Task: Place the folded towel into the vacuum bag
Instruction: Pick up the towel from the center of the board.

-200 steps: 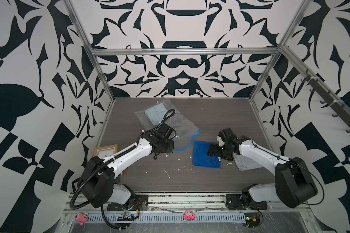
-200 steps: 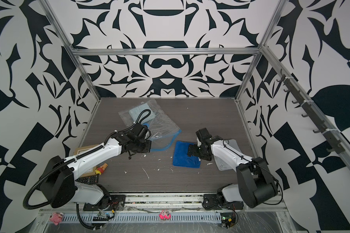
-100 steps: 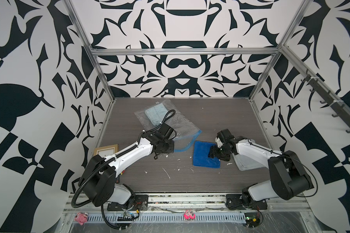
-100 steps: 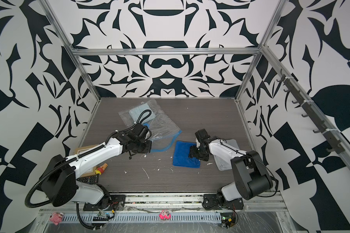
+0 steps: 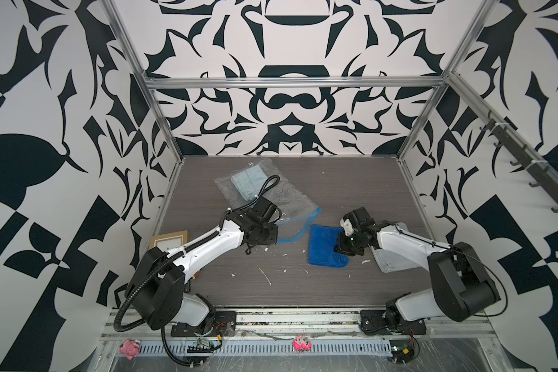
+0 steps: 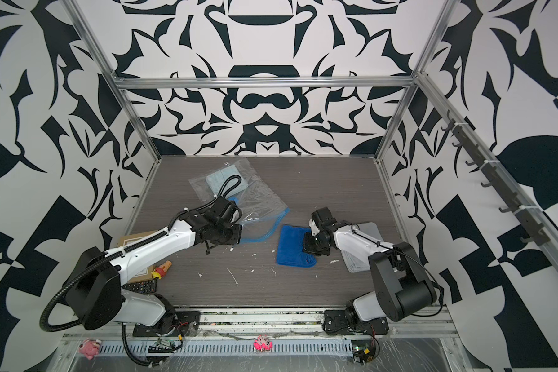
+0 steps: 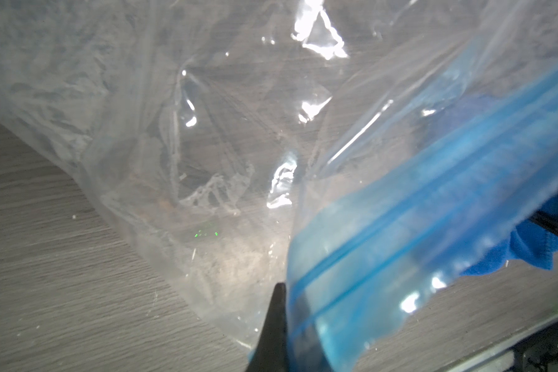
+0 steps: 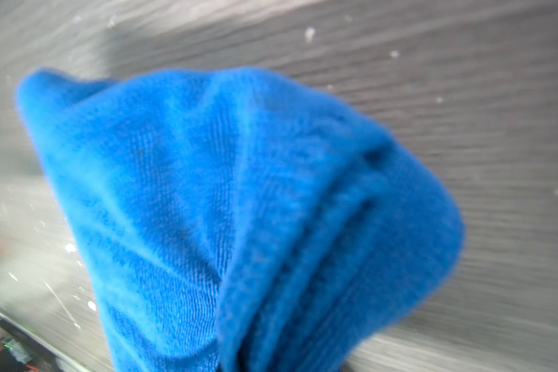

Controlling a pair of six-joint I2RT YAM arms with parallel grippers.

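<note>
The folded towel (image 5: 322, 246) (image 6: 291, 246) is bright blue and lies on the grey table right of centre. My right gripper (image 5: 342, 248) (image 6: 310, 248) is shut on its right edge. In the right wrist view the bunched towel (image 8: 239, 209) covers about half the frame and hides the jaws. The vacuum bag (image 5: 292, 201) (image 6: 260, 199) is clear and crinkly and lies to the left, with its blue zip strip (image 5: 298, 230) facing the towel. My left gripper (image 5: 271, 236) (image 7: 290, 309) is shut on the strip's near corner (image 7: 400, 232), holding it lifted a little.
A pale blue cloth (image 5: 248, 180) shows through the bag's far end. A grey folded cloth (image 5: 397, 261) lies under my right arm. A framed picture (image 5: 169, 240), a dark remote (image 6: 140, 285) and a small toy (image 6: 161, 269) sit at the front left. White scraps (image 5: 266, 277) dot the table.
My right gripper has closed on the towel's right edge, bunching the cloth there. My left arm and the bag have stayed where they were.
</note>
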